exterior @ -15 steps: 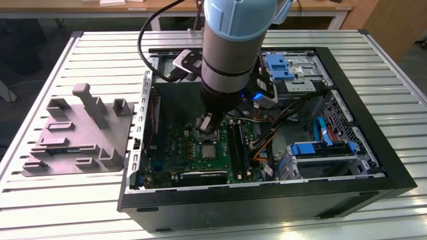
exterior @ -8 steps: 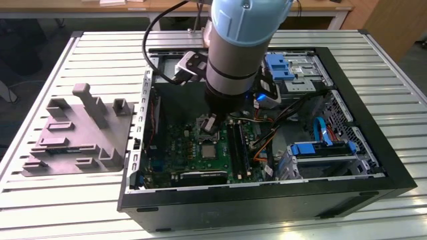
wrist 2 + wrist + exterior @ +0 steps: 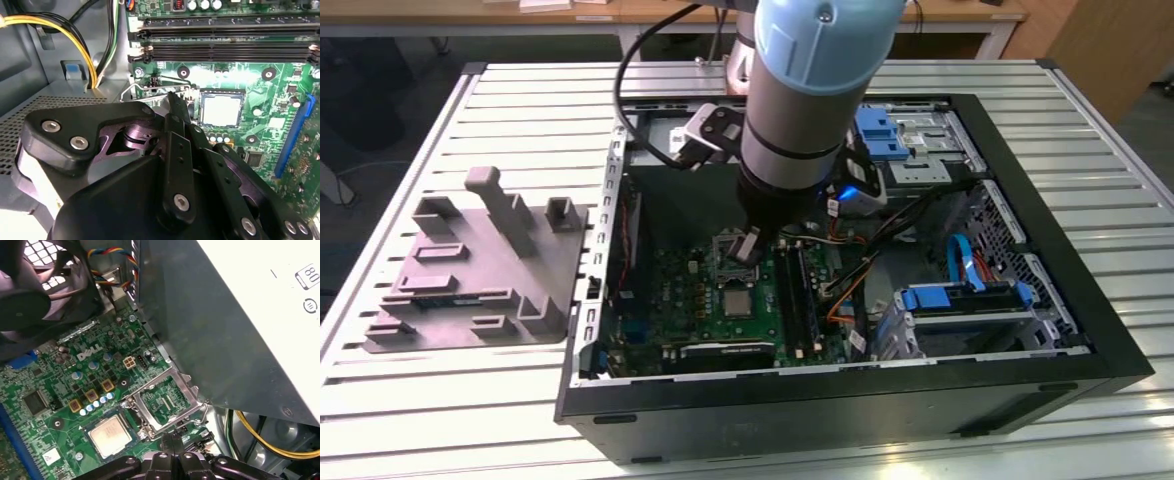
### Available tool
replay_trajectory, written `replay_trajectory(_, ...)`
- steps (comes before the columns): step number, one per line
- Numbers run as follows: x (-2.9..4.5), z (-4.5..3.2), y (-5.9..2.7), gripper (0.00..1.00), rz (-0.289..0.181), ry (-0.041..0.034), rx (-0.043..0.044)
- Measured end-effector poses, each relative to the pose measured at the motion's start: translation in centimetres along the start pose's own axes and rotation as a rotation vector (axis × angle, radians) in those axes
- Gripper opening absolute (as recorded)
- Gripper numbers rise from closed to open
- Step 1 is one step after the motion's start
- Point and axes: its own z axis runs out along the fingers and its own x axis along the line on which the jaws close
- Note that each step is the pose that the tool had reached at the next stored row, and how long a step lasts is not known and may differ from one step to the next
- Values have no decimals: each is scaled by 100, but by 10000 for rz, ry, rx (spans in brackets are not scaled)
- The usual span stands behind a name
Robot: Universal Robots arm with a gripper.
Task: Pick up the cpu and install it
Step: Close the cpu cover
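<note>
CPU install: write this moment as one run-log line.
cpu: seated in socket | retention frame: open | claw: shut, empty, beside frame | grey tray: outside case

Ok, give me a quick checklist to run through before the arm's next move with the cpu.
1. The cpu lies in its socket on the motherboard: ok.
2. Socket's metal frame swung open, not over the chip: ok.
3. Gripper fingers shut, holding nothing: ok.
4. Gripper beside the socket, off the chip: ok.
5. Chip fully flat and seated: cannot tell.
6. Yellow cables away from the socket: ok.
</note>
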Motion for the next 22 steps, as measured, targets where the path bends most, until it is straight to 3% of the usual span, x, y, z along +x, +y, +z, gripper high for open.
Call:
replay_trajectory(17,-17,18,-2,11,-12,-43,-31)
replay_trajectory(22,-19,26,-5,11,-525,21,-105)
